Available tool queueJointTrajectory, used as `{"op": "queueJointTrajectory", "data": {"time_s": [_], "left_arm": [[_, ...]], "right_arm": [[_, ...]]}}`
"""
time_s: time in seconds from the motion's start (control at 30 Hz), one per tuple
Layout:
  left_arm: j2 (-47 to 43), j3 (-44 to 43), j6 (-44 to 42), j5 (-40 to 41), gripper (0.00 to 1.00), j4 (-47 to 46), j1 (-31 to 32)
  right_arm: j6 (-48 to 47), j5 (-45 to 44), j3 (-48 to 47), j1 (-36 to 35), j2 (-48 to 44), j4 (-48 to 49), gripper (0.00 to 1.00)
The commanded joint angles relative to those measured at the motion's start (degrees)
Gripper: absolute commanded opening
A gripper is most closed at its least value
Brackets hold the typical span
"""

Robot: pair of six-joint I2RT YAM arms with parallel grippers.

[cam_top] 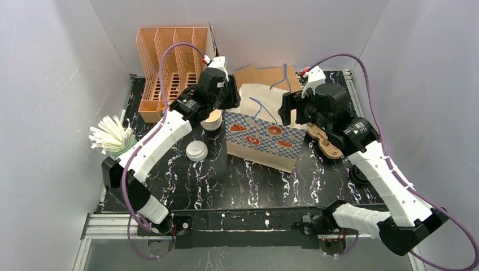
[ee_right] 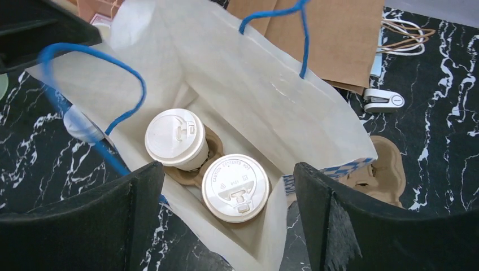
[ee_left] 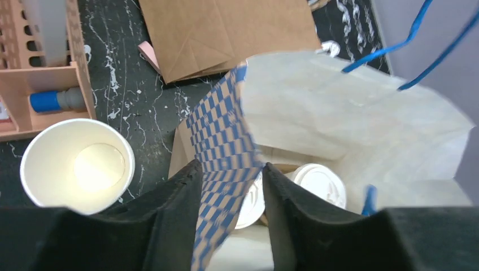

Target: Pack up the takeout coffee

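Observation:
Two lidded cups of takeout coffee (ee_right: 175, 136) (ee_right: 235, 187) sit in a brown pulp tray (ee_right: 195, 172) at the bottom of the open paper bag (cam_top: 260, 138) with blue handles and a checkered side. My left gripper (cam_top: 229, 93) (ee_left: 230, 165) straddles the bag's left wall (ee_left: 223, 147); its fingers stand apart with the checkered paper loose between them, and the lids (ee_left: 319, 183) show below. My right gripper (cam_top: 288, 107) (ee_right: 227, 165) hovers wide open over the bag's right end, holding nothing.
An open paper cup (cam_top: 213, 121) (ee_left: 79, 164) stands left of the bag, with a loose lid (cam_top: 196, 151) nearer me. Behind are an orange rack (cam_top: 169, 62) and a flat brown bag (cam_top: 265, 76). A green cup of straws (cam_top: 113, 138) is far left, a spare pulp tray (cam_top: 325, 141) right.

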State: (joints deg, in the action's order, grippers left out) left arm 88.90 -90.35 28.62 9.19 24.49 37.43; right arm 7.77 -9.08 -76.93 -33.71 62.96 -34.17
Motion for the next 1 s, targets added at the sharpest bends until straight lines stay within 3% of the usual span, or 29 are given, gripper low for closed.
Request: {"op": "queueJointTrajectory", "data": {"time_s": [0.0, 0.4, 0.5, 0.7, 0.83, 0.97], "left_arm": [[-5.3, -2.0, 0.7, 8.7, 0.47, 3.0, -0.1], [-14.3, -7.8, 5.5, 42.2, 0.73, 26.9, -1.8], [-14.1, -5.4, 3.9, 43.0, 0.77, 30.6, -5.3], [-12.5, 3.0, 1.3, 35.9, 0.98, 24.2, -15.5], [-7.8, 3.6, 0.8, 35.1, 0.98, 20.3, -21.6], [-0.4, -3.6, 0.7, 41.6, 0.98, 23.2, -26.0]], "right_arm": [[2.7, -6.0, -4.6, 0.1, -0.2, 1.2, 0.95], [4.5, -6.9, -6.2, 0.1, -0.2, 1.4, 0.93], [6.2, -5.6, -6.6, 0.1, 0.5, -0.1, 0.92], [7.8, -3.1, -5.5, 0.1, 1.4, -4.3, 0.90], [7.8, -1.3, -8.1, 0.1, 3.4, -7.5, 0.87], [10.0, 1.0, -10.9, 0.1, 6.6, -10.8, 0.84]]}}
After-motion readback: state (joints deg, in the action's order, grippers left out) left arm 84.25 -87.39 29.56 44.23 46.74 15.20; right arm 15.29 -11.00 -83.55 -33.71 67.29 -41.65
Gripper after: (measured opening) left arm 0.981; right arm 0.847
